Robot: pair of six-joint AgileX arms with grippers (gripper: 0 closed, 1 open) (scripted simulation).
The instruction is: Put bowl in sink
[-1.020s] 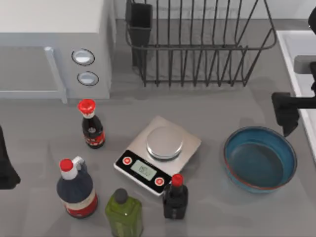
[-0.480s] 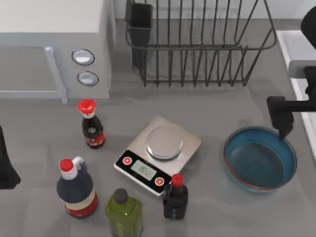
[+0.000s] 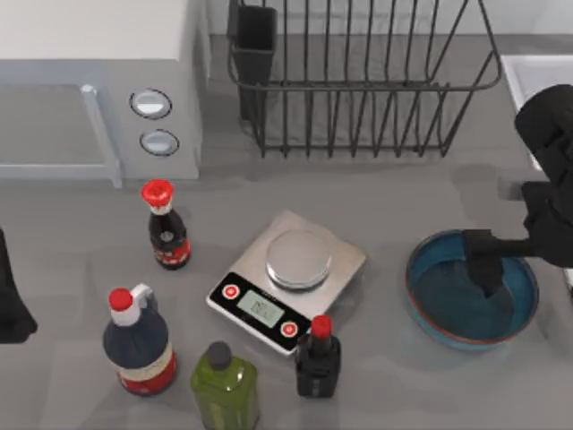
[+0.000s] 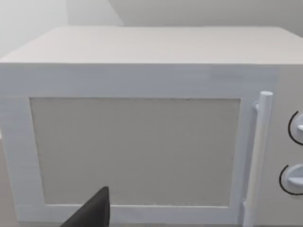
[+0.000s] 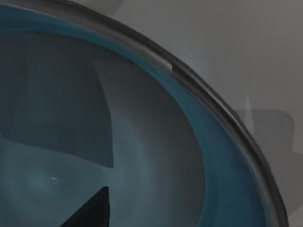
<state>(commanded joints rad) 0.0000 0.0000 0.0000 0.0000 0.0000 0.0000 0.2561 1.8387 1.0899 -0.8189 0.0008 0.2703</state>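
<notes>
The blue bowl [image 3: 439, 291] with its reddish-brown rim stands on the grey counter at the right, in front of the dish rack. My right gripper [image 3: 528, 269] hangs over it, open, with one dark finger [image 3: 484, 262] lowered inside the bowl near its far rim and the other hidden under the wrist. In the right wrist view the bowl's glossy inside [image 5: 156, 156] is very close, with one fingertip [image 5: 92, 213] over it. The sink [image 3: 512, 81] is the white basin at the right edge, behind the bowl. My left gripper [image 3: 11, 305] rests open at the table's left edge.
A black wire dish rack [image 3: 358, 81] stands at the back middle and a white microwave [image 3: 98, 81] at the back left. A kitchen scale [image 3: 291, 278] sits mid-table. Several sauce and oil bottles [image 3: 166, 237] stand front left of the bowl.
My right gripper has moved forward and down, from behind the bowl's far rim to over the bowl, one finger now inside it. The bowl and left arm have not moved.
</notes>
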